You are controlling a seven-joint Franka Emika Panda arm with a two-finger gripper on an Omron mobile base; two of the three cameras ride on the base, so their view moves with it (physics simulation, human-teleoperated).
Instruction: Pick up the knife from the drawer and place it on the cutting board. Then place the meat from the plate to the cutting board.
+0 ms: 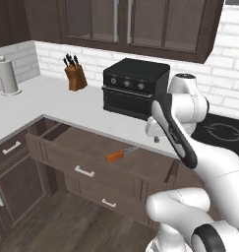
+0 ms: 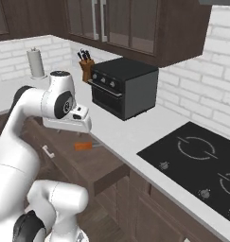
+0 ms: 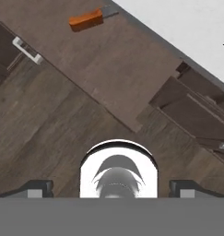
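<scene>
The drawer (image 1: pixel 89 143) stands pulled out below the counter, its silver bar handle (image 1: pixel 84 171) on the front. Inside lies the knife (image 1: pixel 114 156), orange handle toward the front and short grey blade toward the counter. In the hand view the knife (image 3: pixel 87 19) lies at the upper left on the drawer floor (image 3: pixel 118 64). My gripper (image 1: pixel 156 138) hangs above the drawer's right end, to the right of the knife and well apart from it. It is open (image 3: pixel 111 189), the fingertips (image 3: pixel 36 188) wide apart with nothing between them. The cutting board, the plate and the meat are out of view.
A black toaster oven (image 1: pixel 134 87) stands on the white counter (image 1: pixel 52 98) behind the drawer. A knife block (image 1: pixel 75 74) and a paper towel holder (image 1: pixel 7 76) stand further left. A black cooktop (image 2: pixel 197 156) lies to the right. More drawer fronts (image 1: pixel 109 203) sit below.
</scene>
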